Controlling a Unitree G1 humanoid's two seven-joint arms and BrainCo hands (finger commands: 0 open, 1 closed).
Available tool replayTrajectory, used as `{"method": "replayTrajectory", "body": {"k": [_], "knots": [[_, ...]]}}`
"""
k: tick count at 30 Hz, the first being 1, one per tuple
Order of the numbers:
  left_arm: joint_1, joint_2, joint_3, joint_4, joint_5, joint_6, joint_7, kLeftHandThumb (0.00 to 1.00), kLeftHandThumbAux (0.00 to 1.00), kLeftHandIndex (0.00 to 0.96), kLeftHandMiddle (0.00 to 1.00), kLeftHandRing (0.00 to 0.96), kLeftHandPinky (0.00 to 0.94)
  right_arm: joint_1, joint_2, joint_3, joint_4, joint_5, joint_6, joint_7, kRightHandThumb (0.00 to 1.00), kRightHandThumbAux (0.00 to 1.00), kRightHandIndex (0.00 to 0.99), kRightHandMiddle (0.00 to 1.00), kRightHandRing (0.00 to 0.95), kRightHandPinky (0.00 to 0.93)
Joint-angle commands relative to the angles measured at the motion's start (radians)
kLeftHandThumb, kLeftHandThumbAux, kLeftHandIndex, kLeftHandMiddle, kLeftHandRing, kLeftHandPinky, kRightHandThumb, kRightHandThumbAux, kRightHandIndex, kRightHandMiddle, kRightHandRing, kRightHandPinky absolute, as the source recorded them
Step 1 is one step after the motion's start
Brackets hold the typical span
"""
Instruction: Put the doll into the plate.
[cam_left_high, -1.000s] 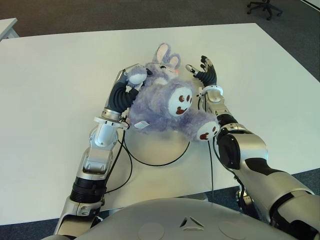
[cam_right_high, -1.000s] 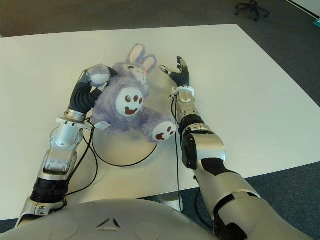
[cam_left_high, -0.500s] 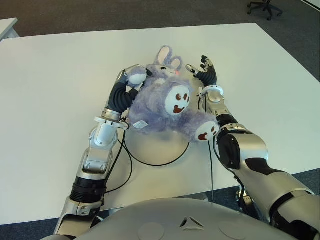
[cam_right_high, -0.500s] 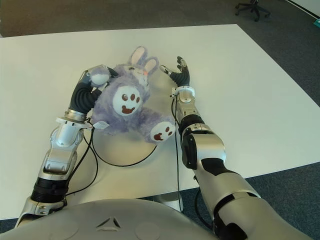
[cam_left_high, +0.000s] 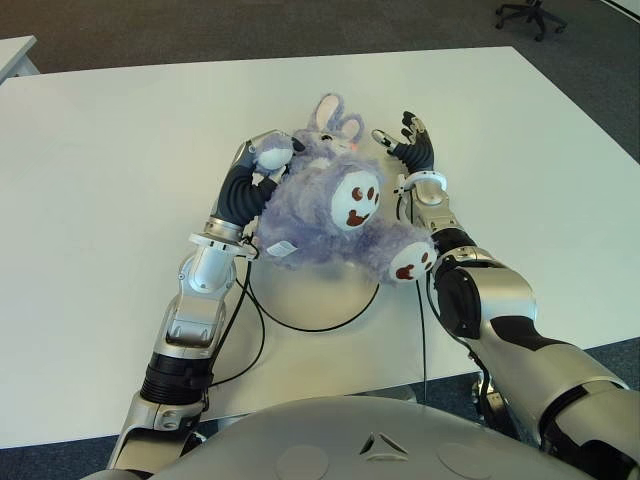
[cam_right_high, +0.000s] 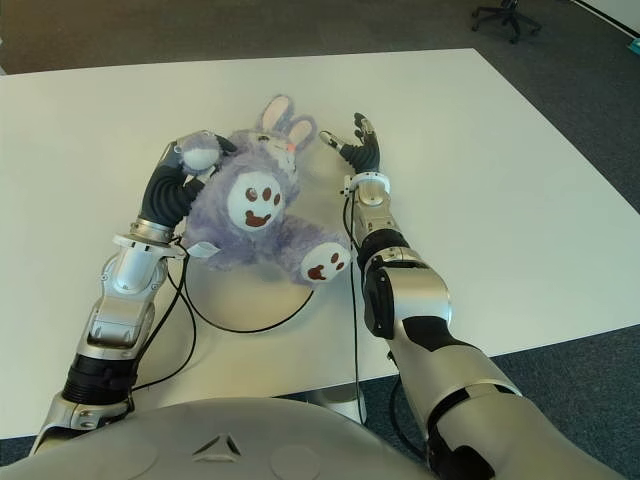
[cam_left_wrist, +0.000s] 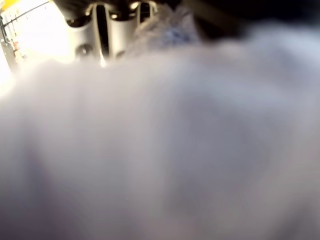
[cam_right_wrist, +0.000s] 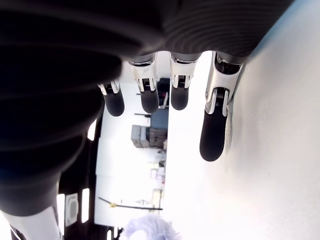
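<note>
Doll (cam_left_high: 330, 205), a purple plush rabbit, lies partly over the far rim of the white plate (cam_left_high: 310, 295) on the white worktop (cam_left_high: 100, 180). Left hand (cam_left_high: 265, 160) has its fingers curled around the doll's arm. Right hand (cam_left_high: 408, 140) shows just beside the doll's head, fingers (cam_right_wrist: 212, 135) spread and holding nothing.

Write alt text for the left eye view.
A purple plush rabbit doll lies over a white plate on a white table, the left robot hand gripping its arm. The right robot hand is open beside its head.
</note>
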Motion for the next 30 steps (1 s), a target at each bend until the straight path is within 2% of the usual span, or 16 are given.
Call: {"method": "replayTrajectory", "body": {"k": [1,10,14,19,30], "knots": [[0.022,0.003,-0.002,0.022,-0.019,0.007,-0.02,0.834,0.672,0.384,0.556,0.607,0.567,0.128,0.019,-0.002,0.075,0.01,0.08,0.0,0.078,0.731,0.087,0.06,0.044,0.062],[0.024,0.004,-0.001,0.025,-0.016,0.005,-0.017,0.831,0.675,0.378,0.541,0.567,0.53,0.129,0.019,0.001,0.075,0.009,0.083,-0.005,0.083,0.732,0.089,0.067,0.049,0.054],[0.02,0.007,0.0,0.042,0.004,-0.025,0.0,0.829,0.676,0.383,0.494,0.484,0.413,0.129,0.019,0.001,0.075,0.009,0.083,-0.006,0.084,0.732,0.092,0.068,0.049,0.057],[0.015,0.009,0.002,0.054,0.001,-0.039,-0.005,0.835,0.672,0.419,0.459,0.416,0.361,0.129,0.018,0.002,0.075,0.009,0.082,-0.004,0.082,0.731,0.092,0.065,0.044,0.047],[0.01,0.015,0.005,0.07,-0.024,-0.047,-0.02,0.837,0.67,0.44,0.443,0.376,0.352,0.13,0.018,0.003,0.076,0.009,0.082,-0.001,0.069,0.728,0.087,0.055,0.035,0.044]]}}
